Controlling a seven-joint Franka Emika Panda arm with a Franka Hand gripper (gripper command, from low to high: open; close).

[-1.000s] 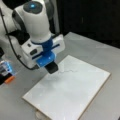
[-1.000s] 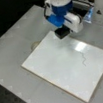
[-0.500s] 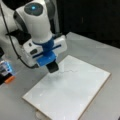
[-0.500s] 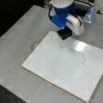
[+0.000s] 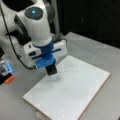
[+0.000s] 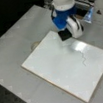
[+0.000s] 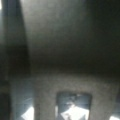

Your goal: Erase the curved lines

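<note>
A white rectangular board (image 5: 72, 95) (image 6: 58, 65) with a thin brown edge lies on the grey table. The curve lines (image 6: 83, 58) show as one short, faint dark wavy stroke near a front view's right; the same curve lines (image 5: 68, 71) are just right of the tool. My gripper (image 5: 51, 68) (image 6: 65, 34), blue below the white wrist, is shut on a black eraser block (image 5: 52, 71) (image 6: 64, 36). The block hovers well above the board, a short way from the stroke's end. The wrist view is filled by a dark blurred mass.
A blue and orange object (image 5: 6, 71) sits at a front view's left edge. A small pale round thing (image 6: 35, 45) (image 5: 40, 115) lies against the board's edge. A clear bluish box (image 6: 88, 13) stands behind the arm.
The gripper with the eraser has shifted slightly down and toward the board; the wavy stroke looks the same.
</note>
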